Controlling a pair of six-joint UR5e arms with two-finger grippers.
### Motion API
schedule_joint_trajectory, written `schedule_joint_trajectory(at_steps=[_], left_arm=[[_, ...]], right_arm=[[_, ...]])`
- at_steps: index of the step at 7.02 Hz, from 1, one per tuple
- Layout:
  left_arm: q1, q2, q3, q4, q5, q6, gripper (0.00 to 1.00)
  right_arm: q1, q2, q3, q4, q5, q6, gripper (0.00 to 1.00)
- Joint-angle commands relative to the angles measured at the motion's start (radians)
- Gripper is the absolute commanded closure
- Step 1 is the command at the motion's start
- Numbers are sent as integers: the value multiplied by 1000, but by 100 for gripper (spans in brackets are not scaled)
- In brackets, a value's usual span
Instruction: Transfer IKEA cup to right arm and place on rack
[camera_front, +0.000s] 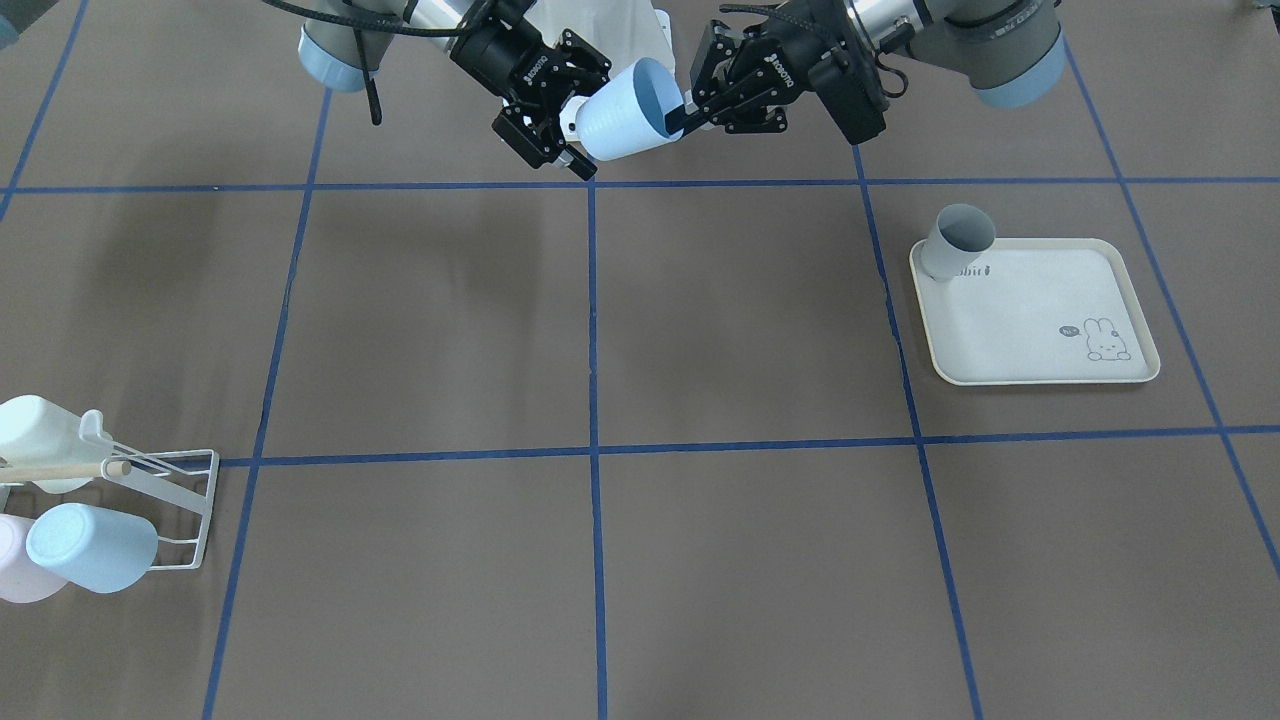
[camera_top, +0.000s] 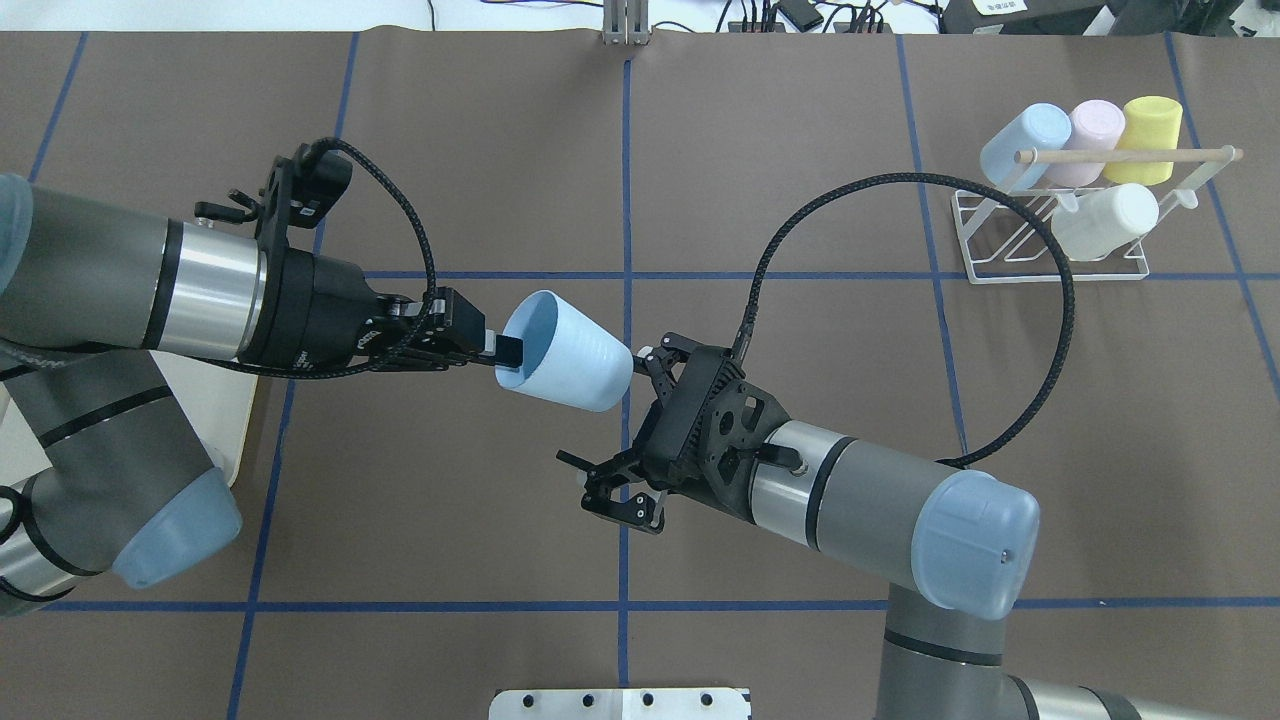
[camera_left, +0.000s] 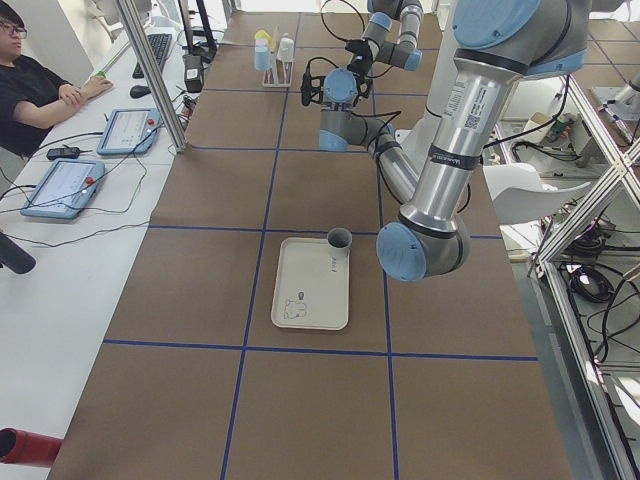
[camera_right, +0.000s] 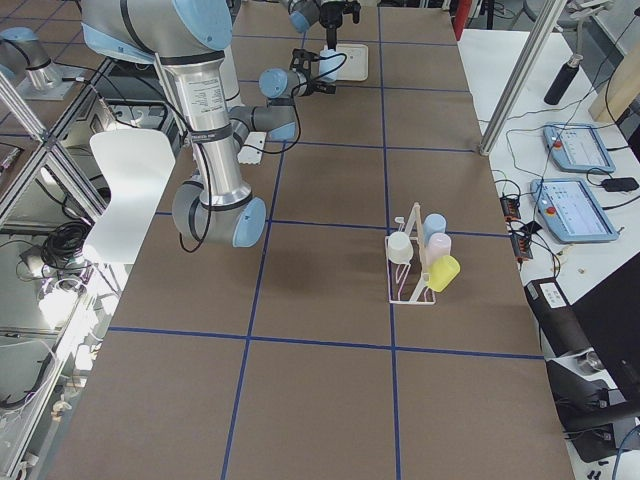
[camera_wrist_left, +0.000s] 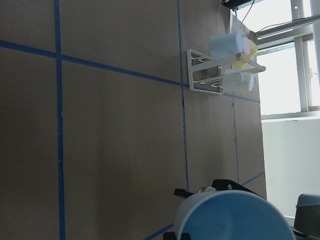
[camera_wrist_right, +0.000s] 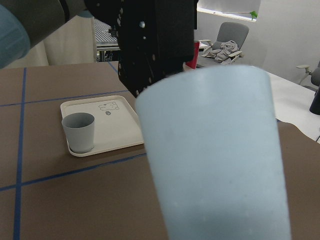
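While the left black two-finger gripper (camera_top: 505, 355) pinches the rim of the pale-blue tapered plastic cup (camera_top: 570, 365), tilted in the air over the brown table (camera_top: 450, 150), we see the right black two-finger gripper (camera_top: 608, 410) spread wide about its base; contact we cannot tell. The white wire rack (camera_top: 1010, 262) stands well apart.

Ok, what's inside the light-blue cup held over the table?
One finger of the left gripper sits inside the light-blue cup, pinching its wall. The inner wall looks otherwise bare; the bottom is out of sight.
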Motion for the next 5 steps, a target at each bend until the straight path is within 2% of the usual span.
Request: schedule_joint_trajectory(at_steps=[1,5], left_arm=[[4,13,3,-43,-1,0,100],[36,18,26,-54,2,1,100]], right_arm=[[0,-1,-1,0,0,0,1],[0,0,1,0,0,-2,1]])
